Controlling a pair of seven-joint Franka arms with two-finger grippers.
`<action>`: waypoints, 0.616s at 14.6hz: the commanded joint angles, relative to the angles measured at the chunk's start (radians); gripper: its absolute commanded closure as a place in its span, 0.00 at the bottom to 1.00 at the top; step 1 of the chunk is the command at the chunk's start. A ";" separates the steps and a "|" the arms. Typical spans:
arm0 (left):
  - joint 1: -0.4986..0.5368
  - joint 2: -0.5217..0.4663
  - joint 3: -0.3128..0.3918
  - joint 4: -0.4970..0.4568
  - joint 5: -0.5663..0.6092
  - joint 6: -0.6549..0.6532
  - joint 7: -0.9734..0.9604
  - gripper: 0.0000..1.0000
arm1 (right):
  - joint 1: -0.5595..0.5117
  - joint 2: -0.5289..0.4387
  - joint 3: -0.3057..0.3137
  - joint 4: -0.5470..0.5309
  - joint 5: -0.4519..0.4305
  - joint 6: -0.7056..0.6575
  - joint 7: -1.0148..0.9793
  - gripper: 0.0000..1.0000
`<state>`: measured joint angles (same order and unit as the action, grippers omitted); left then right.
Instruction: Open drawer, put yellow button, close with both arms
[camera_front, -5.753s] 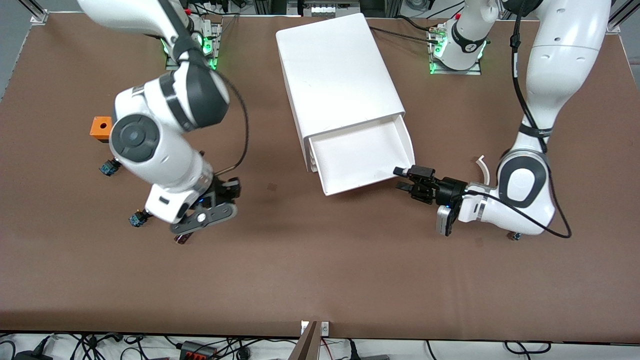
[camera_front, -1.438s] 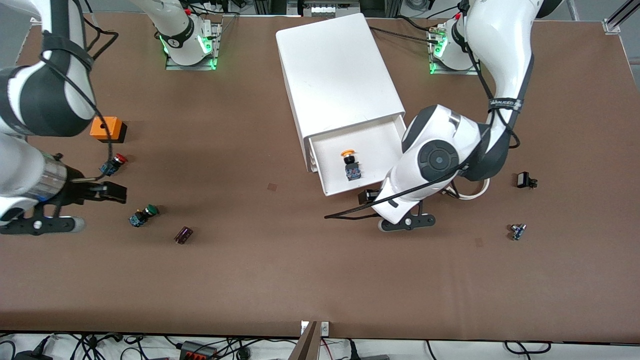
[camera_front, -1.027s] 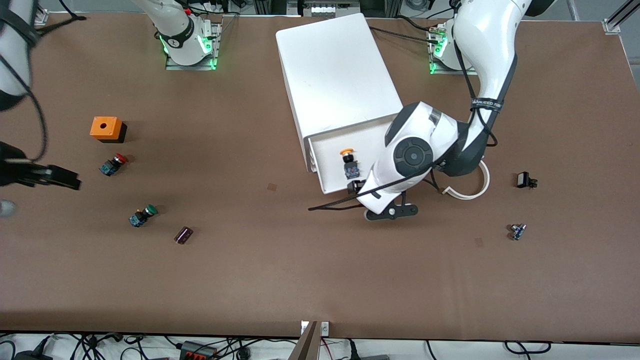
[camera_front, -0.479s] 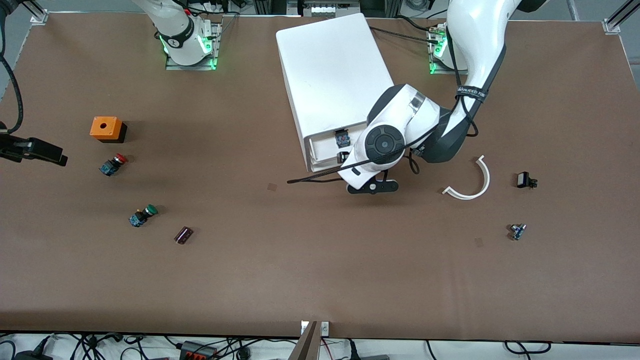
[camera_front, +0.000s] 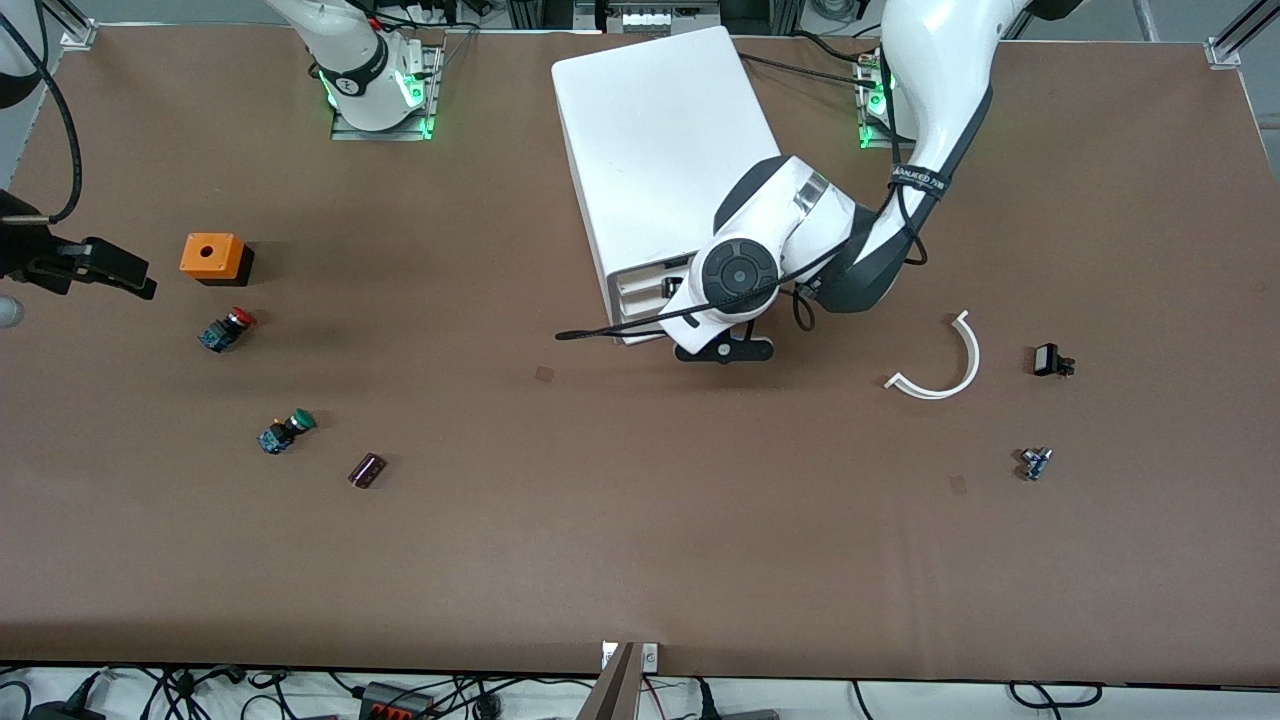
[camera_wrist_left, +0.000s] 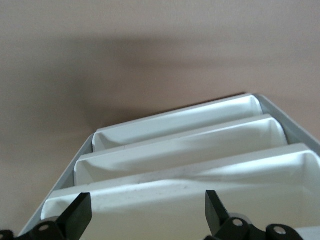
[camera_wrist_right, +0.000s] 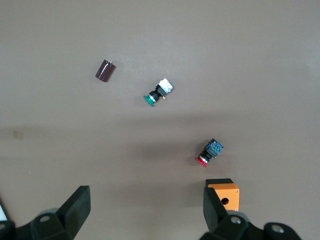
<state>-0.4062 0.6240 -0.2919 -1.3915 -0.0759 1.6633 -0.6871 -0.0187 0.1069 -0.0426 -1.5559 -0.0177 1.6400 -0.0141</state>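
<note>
The white cabinet (camera_front: 660, 130) stands mid-table near the robots' bases. Its drawer (camera_wrist_left: 175, 197) is pushed in, with its front about level with the cabinet's front (camera_front: 640, 300). The yellow button is hidden; I see it in no view. My left gripper (camera_wrist_left: 146, 220) is open and empty, right at the drawer's front with a finger toward each end of it. In the front view the left arm's wrist (camera_front: 735, 280) covers it. My right gripper (camera_front: 125, 275) is open and empty over the table at the right arm's end, beside an orange box (camera_front: 210, 257).
A red-capped button (camera_front: 225, 328), a green-capped button (camera_front: 285, 430) and a dark cylinder (camera_front: 366, 469) lie at the right arm's end. A white curved strip (camera_front: 940, 360), a small black part (camera_front: 1050, 360) and a small blue part (camera_front: 1035, 462) lie at the left arm's end.
The left arm has pushed the drawer into the cabinet with the yellow button in it, so the button is now hidden. The right gripper has drifted toward the orange box.
</note>
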 joint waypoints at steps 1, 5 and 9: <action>0.003 -0.049 -0.004 -0.057 -0.018 -0.005 -0.006 0.00 | -0.010 -0.026 0.017 -0.032 -0.019 0.014 -0.004 0.00; -0.003 -0.052 -0.004 -0.063 -0.018 -0.005 -0.006 0.00 | -0.012 -0.019 0.017 -0.035 -0.007 0.012 -0.009 0.00; 0.015 -0.069 0.019 -0.028 0.005 -0.004 0.009 0.00 | -0.012 -0.032 0.017 -0.055 -0.005 0.015 -0.012 0.00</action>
<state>-0.4032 0.6065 -0.2919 -1.4050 -0.0767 1.6639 -0.6867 -0.0187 0.1076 -0.0405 -1.5683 -0.0179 1.6400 -0.0142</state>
